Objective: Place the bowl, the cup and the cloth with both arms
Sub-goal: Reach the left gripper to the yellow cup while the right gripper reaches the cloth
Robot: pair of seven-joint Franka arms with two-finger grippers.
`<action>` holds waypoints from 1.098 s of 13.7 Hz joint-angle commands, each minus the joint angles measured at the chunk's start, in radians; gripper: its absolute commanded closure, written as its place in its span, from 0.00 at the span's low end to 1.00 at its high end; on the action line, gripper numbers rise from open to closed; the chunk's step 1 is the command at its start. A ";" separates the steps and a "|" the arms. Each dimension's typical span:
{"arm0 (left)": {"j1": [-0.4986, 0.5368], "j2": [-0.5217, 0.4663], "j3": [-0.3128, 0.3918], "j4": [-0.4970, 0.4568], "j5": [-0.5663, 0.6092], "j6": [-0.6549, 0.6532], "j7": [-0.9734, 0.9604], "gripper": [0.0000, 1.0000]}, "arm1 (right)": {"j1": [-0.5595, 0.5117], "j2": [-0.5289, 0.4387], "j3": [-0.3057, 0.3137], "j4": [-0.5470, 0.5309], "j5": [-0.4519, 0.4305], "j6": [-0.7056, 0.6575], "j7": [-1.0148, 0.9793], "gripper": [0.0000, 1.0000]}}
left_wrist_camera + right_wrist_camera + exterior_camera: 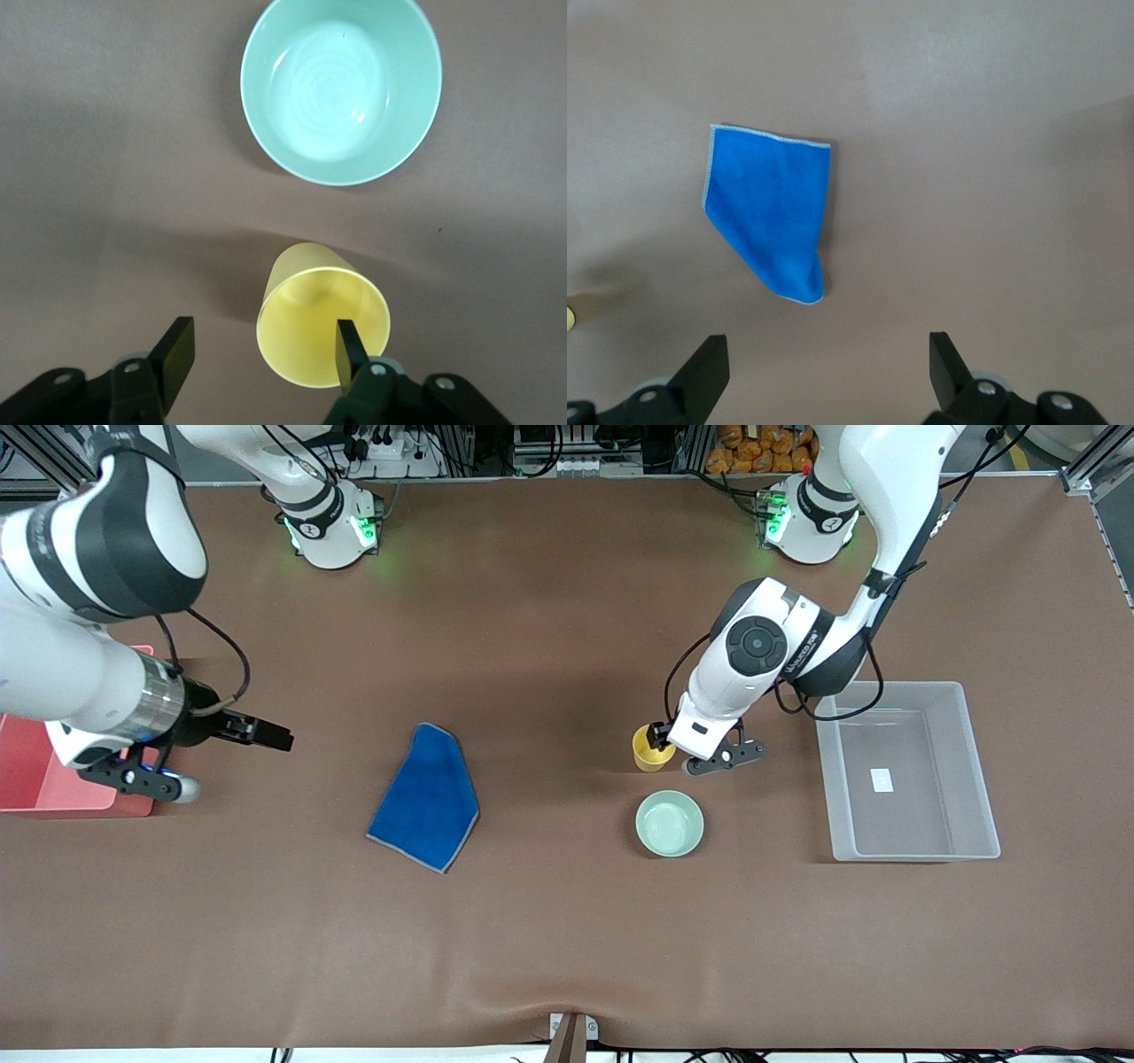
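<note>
Left gripper (pixel 261 359) is coming down to the small tapered yellow plastic cup (pixel 321 326) on the bench beside the glossy mint-green bowl (pixel 341 87), no finger inside, jaws not yet clamped, risking tipping; right gripper (pixel 824 363) is moving released over the bench toward the blue cloth (pixel 771 212).

Bright even light from above, soft grey shadows on the brown desk (pixel 549 921), shiny glare inside the pale mint green bowl (pixel 341 88), sharp pictures

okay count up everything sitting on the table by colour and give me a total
Blue: 1, the cloth
Yellow: 1, the cup
Mint green: 1, the bowl
Clear: 1, the plastic bin
Pink: 1, the tray
Total: 5
</note>
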 commanded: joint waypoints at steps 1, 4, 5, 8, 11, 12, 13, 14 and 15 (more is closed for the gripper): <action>-0.018 0.003 0.002 -0.021 0.028 0.007 -0.042 0.31 | 0.019 0.028 -0.008 0.004 0.037 0.014 0.088 0.00; -0.041 0.036 0.004 -0.027 0.031 0.032 -0.072 0.37 | 0.022 0.031 -0.008 -0.071 0.037 0.076 0.094 0.00; -0.043 0.046 0.004 -0.027 0.039 0.034 -0.082 0.41 | 0.024 0.028 -0.008 -0.107 0.037 0.113 0.094 0.00; -0.043 0.073 0.002 -0.026 0.105 0.049 -0.135 0.68 | 0.027 0.028 -0.008 -0.176 0.038 0.188 0.094 0.00; -0.040 0.081 0.004 -0.021 0.111 0.061 -0.137 1.00 | 0.036 0.028 -0.006 -0.257 0.038 0.277 0.097 0.00; -0.037 0.078 0.004 -0.020 0.111 0.061 -0.137 1.00 | 0.044 0.028 -0.006 -0.283 0.043 0.305 0.118 0.00; -0.029 0.063 0.004 -0.020 0.111 0.060 -0.136 1.00 | 0.053 0.028 -0.006 -0.300 0.043 0.335 0.160 0.00; -0.021 0.026 0.004 -0.021 0.111 0.046 -0.139 1.00 | 0.073 0.031 -0.008 -0.321 0.043 0.368 0.193 0.00; -0.006 -0.020 0.002 -0.026 0.111 0.023 -0.142 1.00 | 0.085 0.033 -0.008 -0.343 0.043 0.401 0.209 0.00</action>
